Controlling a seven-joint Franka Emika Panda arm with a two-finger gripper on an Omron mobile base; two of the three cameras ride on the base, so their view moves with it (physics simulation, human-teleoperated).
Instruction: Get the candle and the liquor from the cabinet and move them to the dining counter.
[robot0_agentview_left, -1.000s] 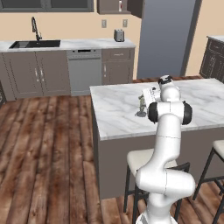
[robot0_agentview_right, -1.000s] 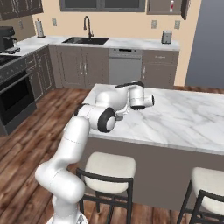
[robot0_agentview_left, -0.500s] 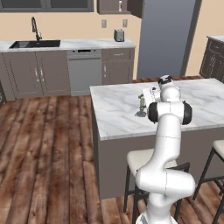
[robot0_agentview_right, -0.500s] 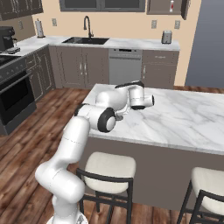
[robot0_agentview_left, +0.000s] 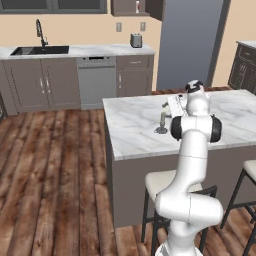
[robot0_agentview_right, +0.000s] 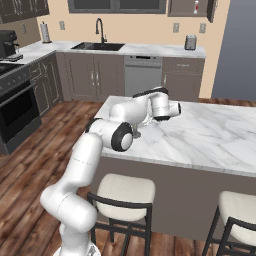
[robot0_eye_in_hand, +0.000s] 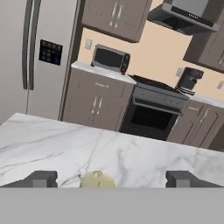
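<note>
Candle (robot0_agentview_left: 162, 117) upright on dining counter (robot0_agentview_left: 135, 130), near its left end, holder dish flat on marble. Gripper (robot0_eye_in_hand: 111, 178) w/ fingers spread wide, candle top btwn them, not clamped. Liquor (robot0_agentview_right: 196, 6) in open upper cabinet (robot0_agentview_right: 186, 7) on far wall, above toaster (robot0_agentview_right: 190, 42).
</note>
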